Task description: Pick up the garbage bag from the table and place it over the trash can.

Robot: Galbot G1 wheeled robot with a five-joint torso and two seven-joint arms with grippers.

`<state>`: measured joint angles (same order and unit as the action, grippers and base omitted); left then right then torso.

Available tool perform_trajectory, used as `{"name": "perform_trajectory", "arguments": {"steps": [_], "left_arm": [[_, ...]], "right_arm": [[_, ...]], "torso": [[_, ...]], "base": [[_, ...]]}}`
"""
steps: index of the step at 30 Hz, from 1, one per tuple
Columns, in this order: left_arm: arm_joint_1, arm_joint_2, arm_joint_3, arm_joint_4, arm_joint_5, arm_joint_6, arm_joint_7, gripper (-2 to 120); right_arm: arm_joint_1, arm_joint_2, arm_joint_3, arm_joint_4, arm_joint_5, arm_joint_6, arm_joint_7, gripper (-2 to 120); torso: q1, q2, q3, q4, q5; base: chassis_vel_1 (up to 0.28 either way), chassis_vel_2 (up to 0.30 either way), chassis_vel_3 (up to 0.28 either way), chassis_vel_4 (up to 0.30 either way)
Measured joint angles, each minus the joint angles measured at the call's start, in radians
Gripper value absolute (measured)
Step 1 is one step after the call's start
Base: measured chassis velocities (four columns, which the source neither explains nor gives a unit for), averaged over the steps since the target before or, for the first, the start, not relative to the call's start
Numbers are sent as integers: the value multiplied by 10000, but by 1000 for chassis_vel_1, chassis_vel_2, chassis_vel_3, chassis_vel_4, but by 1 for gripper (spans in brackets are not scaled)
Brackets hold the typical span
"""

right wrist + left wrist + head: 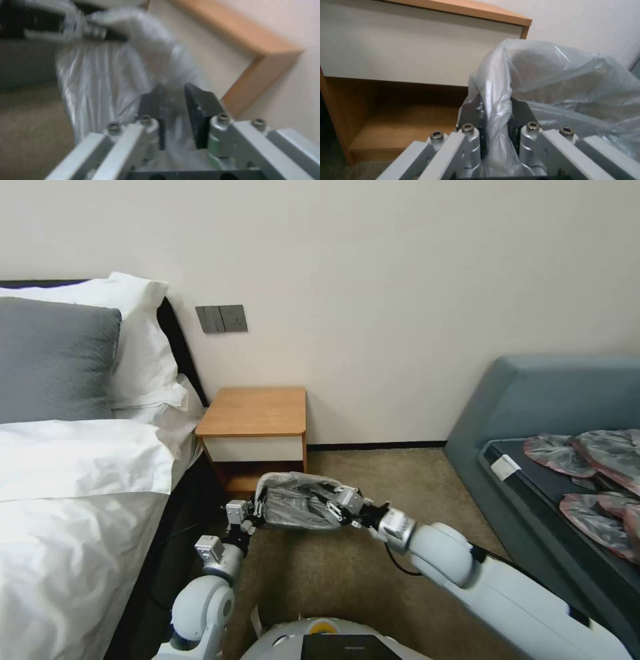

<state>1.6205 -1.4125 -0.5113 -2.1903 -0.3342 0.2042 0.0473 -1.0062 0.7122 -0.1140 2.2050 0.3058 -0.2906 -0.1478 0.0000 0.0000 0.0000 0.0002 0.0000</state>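
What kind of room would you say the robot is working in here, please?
Most likely a hotel-style bedroom: a bed with white linen and pillows on the left, a small wooden nightstand against the wall beside it, and a grey-blue sofa on the right, on carpeted floor.

— Is there anything to read from where I stand?

— No. I find no word, number, brand or sign that can be made out on anything before me.

— What about the white tag on the dark bench (505, 467) to my right?

— It looks blank to me; if it carries print, it is too small to tell.
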Motion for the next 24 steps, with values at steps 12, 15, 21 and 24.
{"name": "perform_trajectory", "arguments": {"steps": [12, 15, 21, 24], "left_arm": [[-43, 40, 32, -116, 166, 220, -92, 9], [-41, 44, 77, -123, 222, 231, -87, 9], [-18, 62, 236, -125, 425, 234, -69, 9], [-18, 53, 292, -129, 517, 232, -57, 9]], "right_arm": [[2504, 62, -2267, -1329, 539, -614, -152, 0], [2896, 93, -2603, -1439, 677, -699, -151, 0], [3665, 445, -3614, -2009, 820, -905, -110, 0], [3886, 592, -3962, -2218, 843, -979, -97, 0]], "torso": [[0, 0, 0, -2, -1], [0, 0, 0, -2, -3], [0, 0, 0, -2, 0], [0, 0, 0, -2, -1]], "base": [[0, 0, 0, 0], [0, 0, 0, 0], [0, 0, 0, 0], [0, 0, 0, 0]]}}
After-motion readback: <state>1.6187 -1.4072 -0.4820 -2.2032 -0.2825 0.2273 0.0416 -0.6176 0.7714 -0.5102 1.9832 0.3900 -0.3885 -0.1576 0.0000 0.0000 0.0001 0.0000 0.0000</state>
